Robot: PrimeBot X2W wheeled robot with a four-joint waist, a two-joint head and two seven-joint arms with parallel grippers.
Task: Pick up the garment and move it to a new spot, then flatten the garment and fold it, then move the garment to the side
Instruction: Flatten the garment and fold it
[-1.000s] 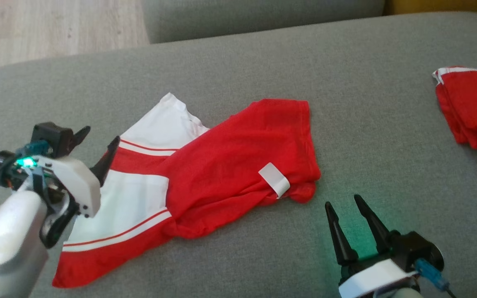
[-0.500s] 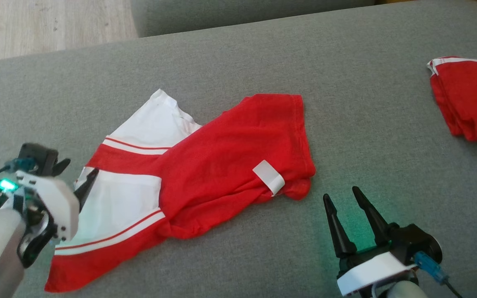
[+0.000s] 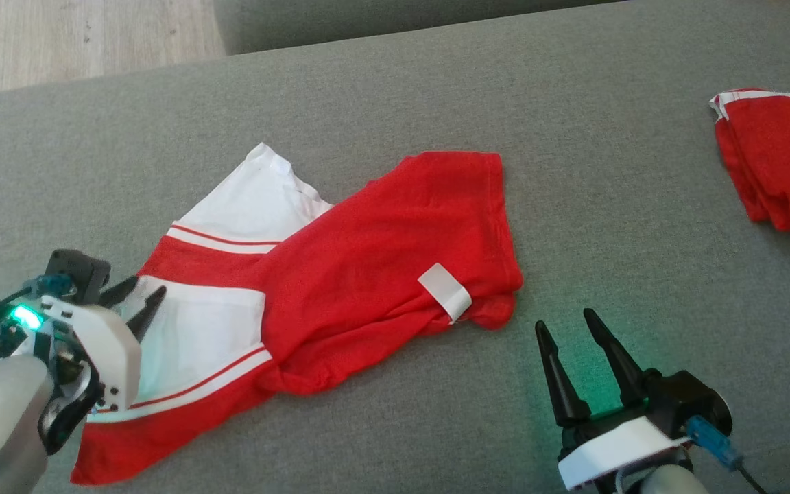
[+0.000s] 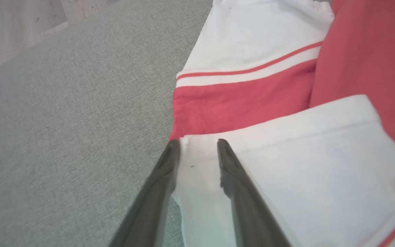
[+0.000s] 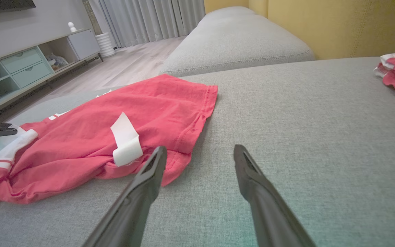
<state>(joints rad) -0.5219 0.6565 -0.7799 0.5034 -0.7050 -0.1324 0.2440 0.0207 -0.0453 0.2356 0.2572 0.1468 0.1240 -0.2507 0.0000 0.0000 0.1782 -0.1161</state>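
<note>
Sofa: we see a grey cushion (image 3: 395, 89) across nearly the whole head view, with wood floor (image 3: 59, 34) in the upper left corner.
Garment: we find the red-and-white garment (image 3: 367, 254) lying rumpled on the cushion, from the lower left of the frame to its centre, white panels at the left and red cloth at the right.
Second garment: we note another red garment (image 3: 779, 158) at the right edge, well apart from the first.
Left gripper: our left gripper (image 3: 148, 286), at the lower left, has its fingers partly parted, straddling the white edge; nothing is pinched.
Right gripper: our right gripper (image 3: 564, 320), at the lower right, is spread wide and empty, over bare cushion near the red hem.
White strip: a small white strip (image 3: 444, 291) lies on the red cloth.
</note>
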